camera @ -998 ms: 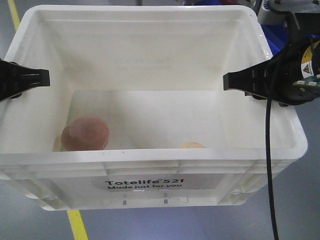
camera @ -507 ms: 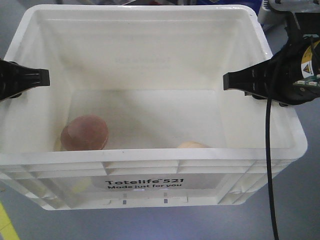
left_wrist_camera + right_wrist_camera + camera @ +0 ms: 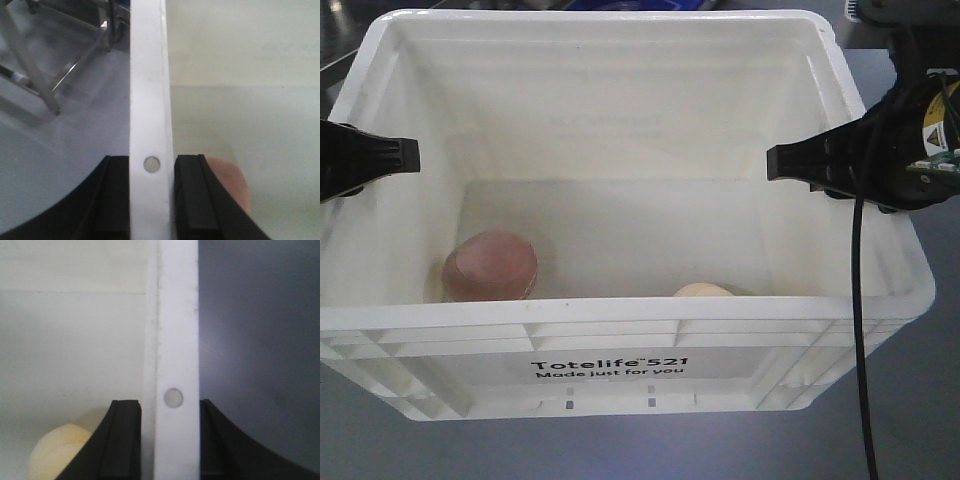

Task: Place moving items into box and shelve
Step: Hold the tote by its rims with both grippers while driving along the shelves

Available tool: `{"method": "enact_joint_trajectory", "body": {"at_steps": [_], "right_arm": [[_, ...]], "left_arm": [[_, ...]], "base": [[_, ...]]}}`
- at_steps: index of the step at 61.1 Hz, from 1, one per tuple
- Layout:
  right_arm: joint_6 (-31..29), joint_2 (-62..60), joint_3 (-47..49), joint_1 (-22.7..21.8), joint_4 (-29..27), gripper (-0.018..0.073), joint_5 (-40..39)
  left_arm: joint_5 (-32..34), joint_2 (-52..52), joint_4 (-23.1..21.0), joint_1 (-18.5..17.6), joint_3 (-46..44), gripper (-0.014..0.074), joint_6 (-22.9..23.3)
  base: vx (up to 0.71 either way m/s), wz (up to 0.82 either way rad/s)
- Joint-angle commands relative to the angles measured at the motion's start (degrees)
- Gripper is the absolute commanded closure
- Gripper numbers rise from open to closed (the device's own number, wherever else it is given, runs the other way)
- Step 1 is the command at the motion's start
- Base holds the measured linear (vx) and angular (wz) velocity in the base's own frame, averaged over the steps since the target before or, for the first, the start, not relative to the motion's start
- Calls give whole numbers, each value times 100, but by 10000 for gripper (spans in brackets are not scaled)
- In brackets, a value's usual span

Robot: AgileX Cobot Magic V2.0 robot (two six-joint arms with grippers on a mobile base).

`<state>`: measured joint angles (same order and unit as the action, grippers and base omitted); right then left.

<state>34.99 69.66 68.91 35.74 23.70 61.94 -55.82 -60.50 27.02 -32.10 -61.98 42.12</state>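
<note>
Pale ball (image 3: pixel 703 290): mostly hidden behind box (image 3: pixel 620 312) rim; cut off at bottom in right wrist view. Pinkish ball (image 3: pixel 231 182): partly behind left gripper (image 3: pixel 152 162).

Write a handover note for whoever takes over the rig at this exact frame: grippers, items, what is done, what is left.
Left gripper: shut on the left wall of the white box, one finger inside and one outside.
Right gripper: shut on the box's right wall in the same way.
Items: the pinkish-brown ball lies on the box floor by the near wall, left side. The pale yellow ball lies by the near wall, right of centre, partly hidden by the rim.
Done: both items are in the box and both arms grip it.
Left: put the box on the shelf and let go.
</note>
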Motion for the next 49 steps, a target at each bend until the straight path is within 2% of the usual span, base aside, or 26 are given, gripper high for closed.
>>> {"method": "enact_joint_trajectory", "body": {"at_steps": [1,29,49], "right_arm": [[9,-220,233,-23,473,474,-425],[9,-220,233,-23,472,474,-425],[9,-220,233,-23,460,474,-427]], "left_arm": [[541,147,537,-18,-227,501,45],[536,147,579,-18,-227,501,45],[541,147,578,-18,-227,501,45]], "base": [[19,-75],[19,-70],[23,-38]]}}
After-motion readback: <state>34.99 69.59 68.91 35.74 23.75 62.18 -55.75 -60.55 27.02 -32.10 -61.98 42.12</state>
